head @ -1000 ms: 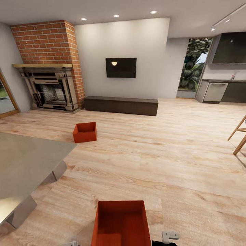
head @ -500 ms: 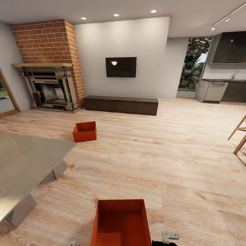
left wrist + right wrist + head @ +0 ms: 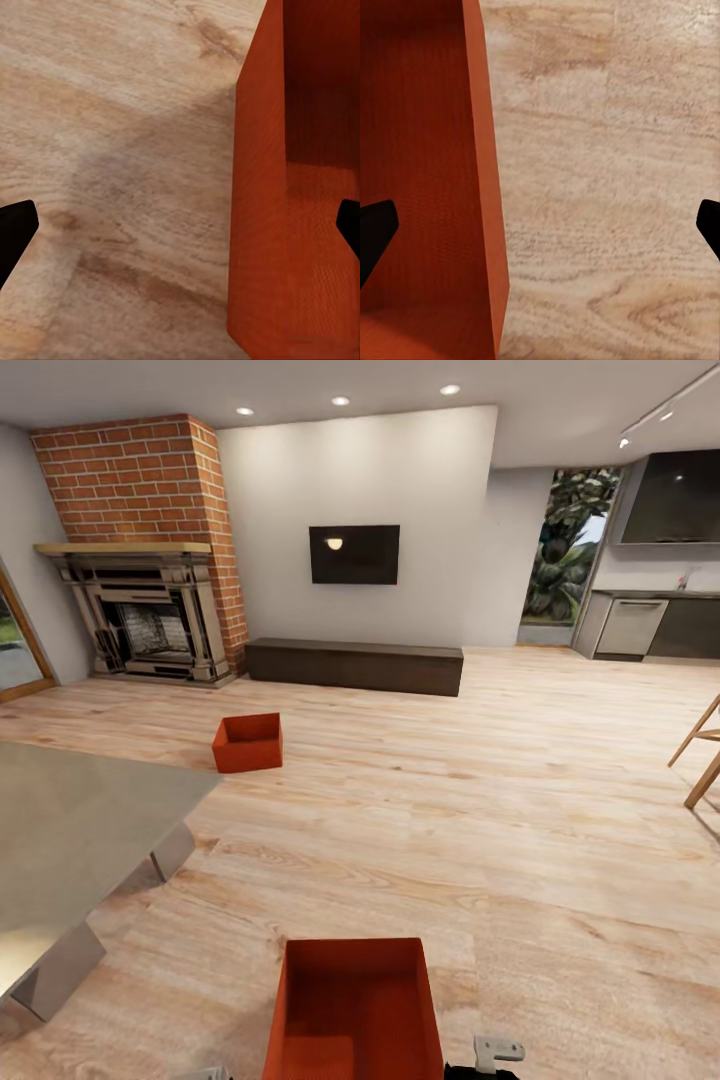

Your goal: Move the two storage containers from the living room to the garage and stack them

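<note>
- The left gripper (image 3: 180, 225) is spreading wide, straddling one side wall of the near storage container (image 3: 352, 1010).
- The right gripper (image 3: 540, 225) is likewise splayed over the opposite wall, seemingly not touching it.
- The far storage container (image 3: 247, 743) is sitting well ahead on the wood planks (image 3: 450, 840), near the brick fireplace (image 3: 150, 600).

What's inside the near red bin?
The near red bin looks empty: bare red walls and floor, seen from the head and in both wrist views. Its nearest end runs off the bottom of the head picture, so that part is unseen.
</note>
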You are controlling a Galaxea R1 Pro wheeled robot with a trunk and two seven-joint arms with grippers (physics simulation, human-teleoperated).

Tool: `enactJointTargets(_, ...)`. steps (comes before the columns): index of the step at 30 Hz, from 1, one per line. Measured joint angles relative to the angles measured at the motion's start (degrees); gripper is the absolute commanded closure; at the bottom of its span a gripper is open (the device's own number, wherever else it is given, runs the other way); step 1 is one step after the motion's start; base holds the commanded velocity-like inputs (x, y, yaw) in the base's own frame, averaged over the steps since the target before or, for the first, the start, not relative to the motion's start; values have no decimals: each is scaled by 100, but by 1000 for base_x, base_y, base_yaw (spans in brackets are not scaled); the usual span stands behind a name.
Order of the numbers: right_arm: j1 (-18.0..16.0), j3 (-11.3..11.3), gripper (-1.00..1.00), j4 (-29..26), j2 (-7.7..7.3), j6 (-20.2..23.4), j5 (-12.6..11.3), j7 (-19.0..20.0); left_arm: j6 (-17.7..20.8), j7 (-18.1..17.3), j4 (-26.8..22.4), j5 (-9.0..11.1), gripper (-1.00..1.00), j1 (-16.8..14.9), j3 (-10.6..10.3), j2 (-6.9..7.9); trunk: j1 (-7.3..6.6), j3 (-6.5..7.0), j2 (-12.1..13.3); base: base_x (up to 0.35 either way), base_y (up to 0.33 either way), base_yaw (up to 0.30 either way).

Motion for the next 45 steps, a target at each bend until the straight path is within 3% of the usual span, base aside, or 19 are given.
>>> enactJointTargets(8, 0, 0, -100, 0, 0, -1, 0, 0, 0, 0, 0, 0, -100, 0, -5, 0, 1, -1, -1, 0, 0, 0)
enactJointTargets(18, 0, 0, -100, 0, 0, -3, 0, 0, 0, -1, 0, 0, -100, 0, -7, 0, 220, -180, -401, 0, 0, 0)
enactJointTargets(45, 0, 0, -100, 0, 0, -3, 0, 0, 0, -4, 0, 0, -100, 0, -7, 0, 220, -180, -403, 24, -32, 0)
